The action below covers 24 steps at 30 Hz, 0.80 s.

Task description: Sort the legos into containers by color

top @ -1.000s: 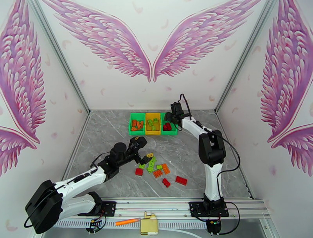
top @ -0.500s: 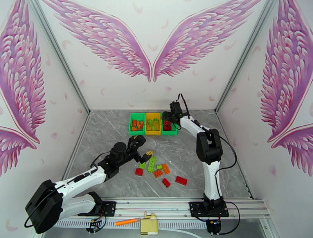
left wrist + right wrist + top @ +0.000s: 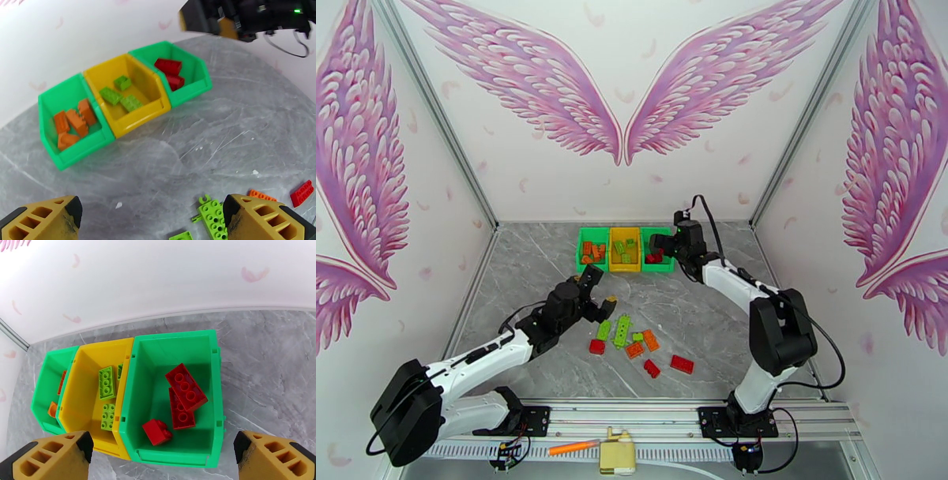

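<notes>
Right wrist view: right gripper [image 3: 162, 457], jaws apart, over green bin [image 3: 175, 336] holding three red Lego bricks [image 3: 185, 387]; left gripper [image 3: 152, 219], jaws apart, bin row [image 3: 142, 118] at 12 o'clock.

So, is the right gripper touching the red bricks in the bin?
Apart. The right wrist view shows the gripper open, fingers wide of the red bricks lying in the green bin.

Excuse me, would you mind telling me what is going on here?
Two arms are sorting legos by colour into three joined bins: orange bricks in the left green bin, light green bricks in the yellow bin, red bricks in the right green bin. The right arm hovers over that bin, jaws open and empty. The left arm, jaws open, hovers by the loose bricks.
</notes>
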Each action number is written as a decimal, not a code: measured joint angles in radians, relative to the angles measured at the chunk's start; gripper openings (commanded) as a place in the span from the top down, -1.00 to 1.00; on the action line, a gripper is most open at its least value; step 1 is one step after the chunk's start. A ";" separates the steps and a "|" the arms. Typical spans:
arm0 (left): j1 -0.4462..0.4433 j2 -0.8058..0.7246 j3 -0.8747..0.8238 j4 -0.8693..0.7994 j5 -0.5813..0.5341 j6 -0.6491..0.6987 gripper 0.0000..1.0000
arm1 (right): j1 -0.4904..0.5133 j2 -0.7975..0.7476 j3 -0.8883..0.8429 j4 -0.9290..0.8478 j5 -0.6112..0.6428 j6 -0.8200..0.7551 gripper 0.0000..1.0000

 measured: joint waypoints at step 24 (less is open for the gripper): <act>-0.089 0.389 0.272 -0.565 0.008 -0.481 -0.54 | 0.000 -0.200 -0.302 0.148 -0.182 -0.114 -0.99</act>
